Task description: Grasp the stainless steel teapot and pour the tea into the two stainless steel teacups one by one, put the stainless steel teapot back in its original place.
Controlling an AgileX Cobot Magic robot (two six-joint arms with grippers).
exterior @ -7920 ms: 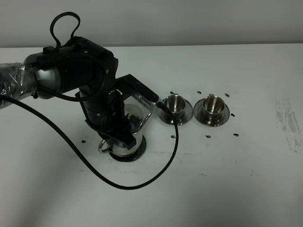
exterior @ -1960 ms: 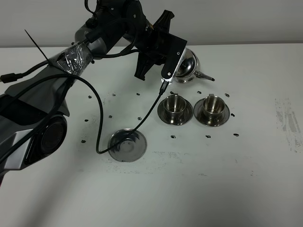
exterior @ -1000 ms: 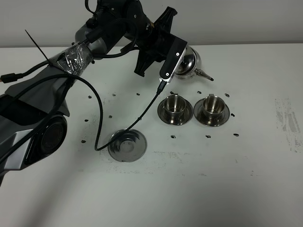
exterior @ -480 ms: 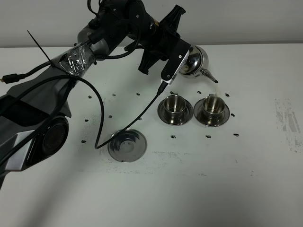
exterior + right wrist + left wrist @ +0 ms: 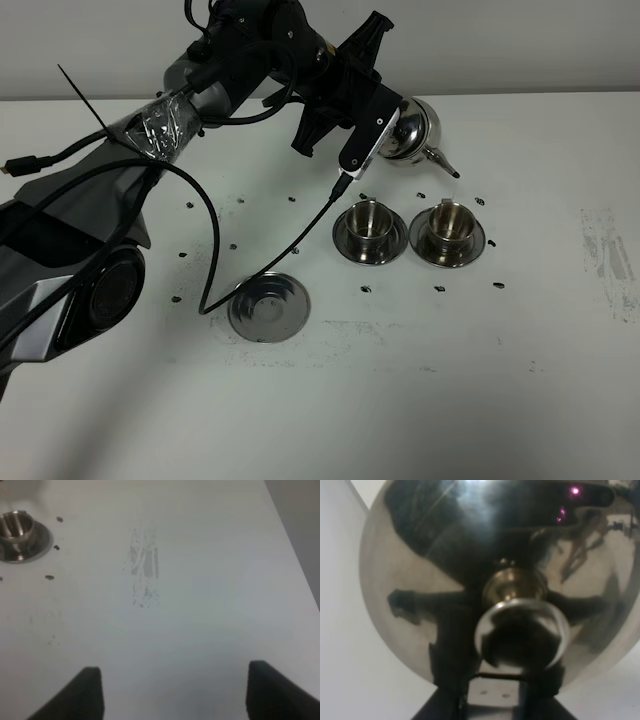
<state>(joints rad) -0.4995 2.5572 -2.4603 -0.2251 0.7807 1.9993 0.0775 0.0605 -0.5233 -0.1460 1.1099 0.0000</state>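
Mirror-steel bell-shaped teapot (image 5: 412, 128), clamped in left gripper (image 5: 380, 122), tips toward the farther small steel teacup (image 5: 447, 224); pouring likely needs more tilt.

The left arm (image 5: 130, 160) is extended from the lower left of the high view up and across to the far centre. Its forearm is wrapped in crinkled film, and its wrist (image 5: 290, 60) is bent and rolled rightward. The left gripper (image 5: 390, 108) is closed on the teapot (image 5: 415, 130), which is held aloft and tipped. A wrist camera (image 5: 362, 130) is carried beside it, with a black cable (image 5: 216, 250) hung from it. The right gripper (image 5: 172, 690) is shown by two dark fingertips (image 5: 90, 692), spread wide apart.
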